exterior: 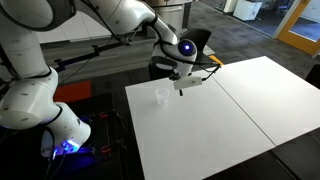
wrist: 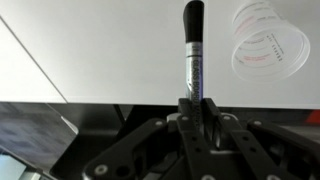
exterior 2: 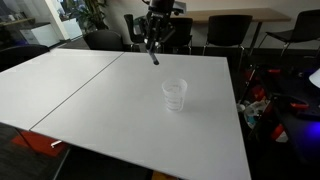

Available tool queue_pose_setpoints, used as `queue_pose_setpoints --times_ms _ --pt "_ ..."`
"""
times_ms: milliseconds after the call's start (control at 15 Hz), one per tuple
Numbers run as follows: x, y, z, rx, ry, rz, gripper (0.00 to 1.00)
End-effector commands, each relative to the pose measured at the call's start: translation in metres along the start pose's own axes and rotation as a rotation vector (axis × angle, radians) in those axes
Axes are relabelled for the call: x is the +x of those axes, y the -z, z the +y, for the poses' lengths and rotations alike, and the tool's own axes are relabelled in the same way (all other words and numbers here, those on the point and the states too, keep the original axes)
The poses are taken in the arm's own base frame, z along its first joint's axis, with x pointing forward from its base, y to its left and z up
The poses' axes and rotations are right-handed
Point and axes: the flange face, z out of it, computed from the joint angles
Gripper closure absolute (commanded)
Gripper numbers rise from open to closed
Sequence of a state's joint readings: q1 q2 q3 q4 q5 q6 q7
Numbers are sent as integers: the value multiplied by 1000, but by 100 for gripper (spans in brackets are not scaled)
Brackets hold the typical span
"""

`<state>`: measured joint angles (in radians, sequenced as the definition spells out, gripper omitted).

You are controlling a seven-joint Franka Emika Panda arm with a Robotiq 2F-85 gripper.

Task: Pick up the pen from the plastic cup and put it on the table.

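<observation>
1. The claw (wrist: pixel 194 108) is drawn in narrow on the pen (wrist: pixel 192 50). Its two dark metal fingers pinch one end, and the rest of the pen sticks straight out from them.
2. The pen is a thin, round, silver stick with a glossy, rounded black far end. Dark print runs along the barrel.
3. In both exterior views the pen hangs at a slant under the claw, over the surface (exterior: pixel 200 130) and outside the cup (wrist: pixel 268 40). Its tip does not touch down.
4. The cup stands upright near the pen but apart from it. It is thin, clear plastic, round and flaring to the rim. Faint grey rings and small red marks circle its wall, none legible.
5. The surface is white, flat and smooth, with a thin seam (exterior 2: pixel 80 88) splitting it into two panels.
6. Behind the claw, the arm (exterior: pixel 120 15) has rounded, glossy white shells.
7. Dark chairs (exterior 2: pixel 225 35) stand along the far edge in an exterior view.
</observation>
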<state>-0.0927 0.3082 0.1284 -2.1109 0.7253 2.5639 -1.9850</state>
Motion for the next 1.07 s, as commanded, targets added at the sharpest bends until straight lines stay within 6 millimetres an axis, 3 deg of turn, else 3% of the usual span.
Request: queue_pose_setpoints --times_ms 0,667,1000 --pt "-13 -24 19 18 -150 -122 95" --pt "-42 -45 76 45 -494 -292 95" --pt "-71 -52 102 47 -641 -312 95"
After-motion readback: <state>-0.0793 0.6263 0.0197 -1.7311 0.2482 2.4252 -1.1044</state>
